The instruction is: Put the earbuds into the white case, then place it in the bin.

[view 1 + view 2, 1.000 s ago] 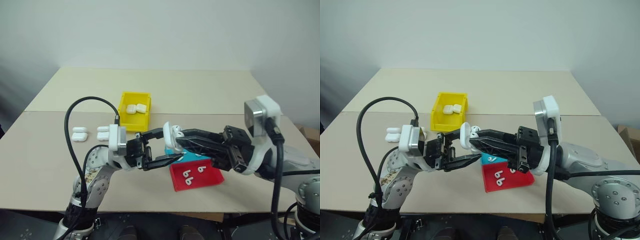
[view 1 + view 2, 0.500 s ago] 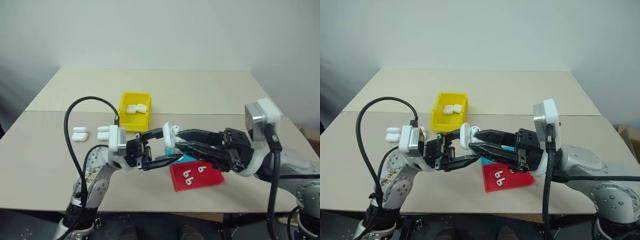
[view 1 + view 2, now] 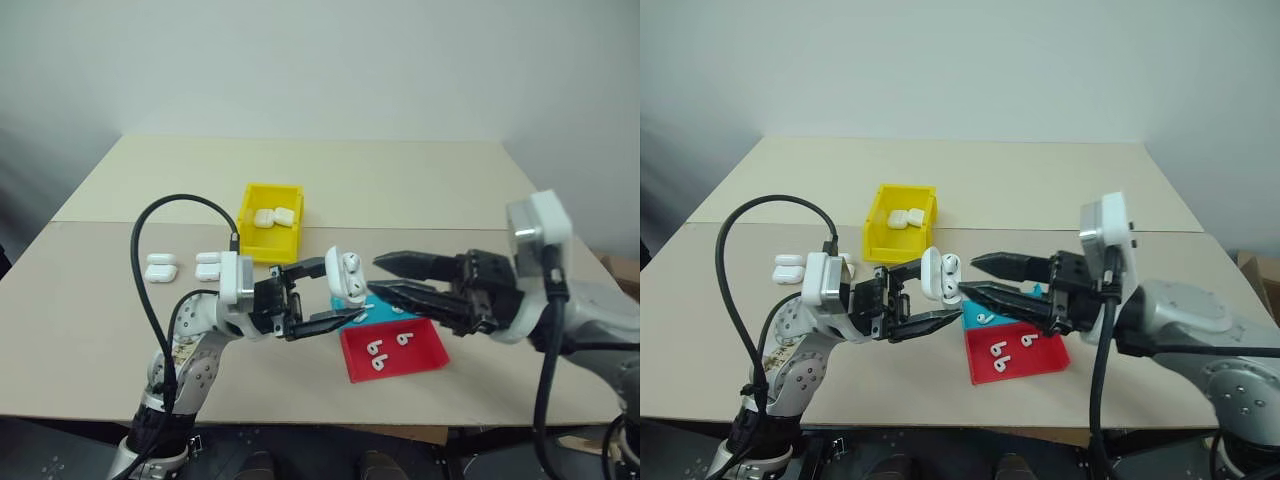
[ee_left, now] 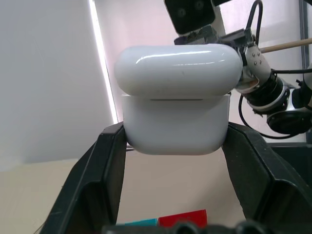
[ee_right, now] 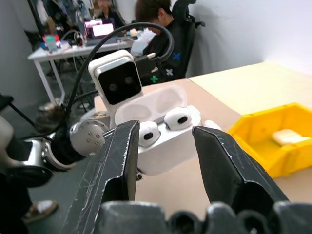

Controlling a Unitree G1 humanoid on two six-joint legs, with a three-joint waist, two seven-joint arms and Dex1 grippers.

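The white case point(image 3: 346, 276) is off the table with its lid open, and my left gripper point(image 3: 340, 291) is shut on its body. Two earbuds point(image 5: 148, 132) sit side by side in its sockets. My right gripper point(image 3: 381, 277) is just right of the case, level with it and pointing at it. Its fingers point(image 5: 118, 161) are open and hold nothing. The left wrist view shows the case point(image 4: 175, 105) from behind, between that gripper's two fingers. The yellow bin point(image 3: 268, 250) stands on the table behind the left gripper, with two white cases point(image 3: 273, 216) inside.
A red tray point(image 3: 422, 352) with loose earbuds point(image 3: 376, 353) lies under my right gripper. A teal tray point(image 3: 985, 316) sits just behind it. More white cases point(image 3: 160, 268) lie on the table at the left. In the right wrist view a person sits at a desk point(image 5: 78, 48) beyond the table.
My right gripper has opened and drawn back to the right, away from the case. The left gripper and the case have stayed where they were.
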